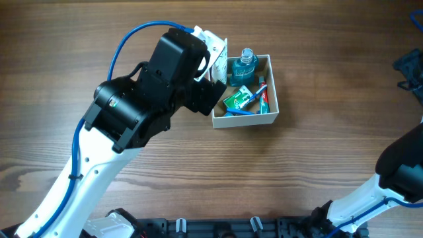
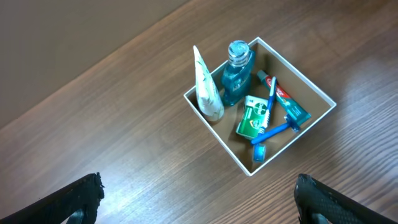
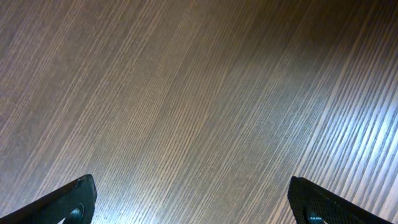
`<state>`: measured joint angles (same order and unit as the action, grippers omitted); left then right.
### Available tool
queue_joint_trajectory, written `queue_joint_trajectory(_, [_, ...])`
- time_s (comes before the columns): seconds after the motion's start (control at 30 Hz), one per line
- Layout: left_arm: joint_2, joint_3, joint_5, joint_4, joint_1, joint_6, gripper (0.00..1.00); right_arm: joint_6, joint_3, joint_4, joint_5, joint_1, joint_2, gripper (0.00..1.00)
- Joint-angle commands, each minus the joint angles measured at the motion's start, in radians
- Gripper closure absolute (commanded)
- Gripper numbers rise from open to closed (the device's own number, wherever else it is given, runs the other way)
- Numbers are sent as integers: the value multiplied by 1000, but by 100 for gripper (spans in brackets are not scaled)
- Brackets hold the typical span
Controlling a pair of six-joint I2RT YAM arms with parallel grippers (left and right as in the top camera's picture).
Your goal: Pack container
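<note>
- Cardboard, thin and tan inside with white outer walls, makes the container (image 1: 245, 121). I judge it light and a little soft, so a wall bends if it is pinched hard.
- It sits on the wooden table (image 1: 198, 172), at about 1 o'clock from the middle of the overhead view, with its 9 o'clock side hidden under the left arm.
- It is already loaded:
  - a white tube (image 2: 205, 87) stands in the 11 o'clock corner and leans on the rim
  - a blue bottle (image 2: 235, 74) stands at 12 o'clock
  - a green packet (image 2: 254, 116) lies in the middle
  - a toothpaste tube (image 2: 290, 104) lies along the 3 o'clock wall
  - a blue toothbrush (image 2: 272, 132) lies toward 6 o'clock
- The bottle probably makes the far side heavier. Lifted by one wall, the box may tilt and the two standing things may fall.
- The best hold, in my judgement, is over the rim of the 6 o'clock wall, where only flat things lie, with one finger inside and one outside. Sliding the box on the wood looks safer than lifting it.
- The left gripper (image 2: 198, 186) hangs above the box with its fingers spread wide, and it holds nothing.
- The right gripper (image 3: 191, 186) is well apart, at about 3 o'clock, at the right edge of the overhead view. It is also spread wide, empty, and over bare wood.
</note>
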<state>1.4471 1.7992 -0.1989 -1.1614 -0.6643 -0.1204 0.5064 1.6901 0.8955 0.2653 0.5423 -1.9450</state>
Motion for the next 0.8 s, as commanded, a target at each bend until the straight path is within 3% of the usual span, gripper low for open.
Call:
queue_joint_trajectory(0.0, [-5, 5, 17, -3, 48, 115, 0, -8, -3, -3, -5, 1, 5, 0])
queue_joint_trajectory(0.17, [-5, 5, 16, -2, 205, 305, 0, -8, -3, -3, -5, 1, 5, 0])
queue_joint_trajectory(0.33, [-16, 5, 78, -10, 336, 309, 0, -8, -3, -3, -5, 1, 5, 0])
queue_joint_trajectory(0.53, [-95, -61, 78, 7, 400, 312, 0, -8, -3, -3, -5, 1, 5, 0])
queue_joint_trajectory(0.77, [-316, -398, 94, 287, 487, 347, 0, -8, -3, -3, -5, 1, 5, 0])
